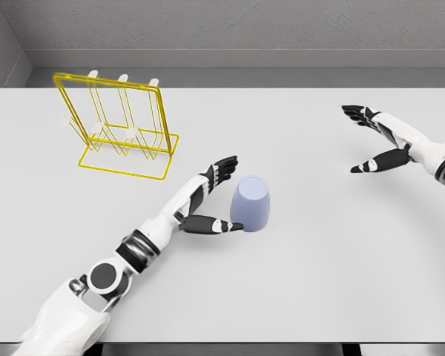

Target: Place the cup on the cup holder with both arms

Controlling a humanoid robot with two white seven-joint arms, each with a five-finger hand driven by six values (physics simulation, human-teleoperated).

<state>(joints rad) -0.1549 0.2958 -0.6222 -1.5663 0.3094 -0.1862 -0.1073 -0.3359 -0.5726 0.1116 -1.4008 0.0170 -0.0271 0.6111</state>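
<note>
Smooth grey tabletop point(319, 282). Yellow wire holder point(122, 126) with white-tipped pegs, at ten o'clock. Left hand point(211, 204) beside cup, fingers spread. Right hand point(378, 141) at three o'clock, fingers spread. Matte lavender cup point(251, 203), tapered, upside down, centre.

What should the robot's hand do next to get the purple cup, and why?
Probably close the left hand around the cup. Its fingers are spread open right beside the cup and hold nothing, while the yellow rack stands far off and the right hand hovers away.
</note>
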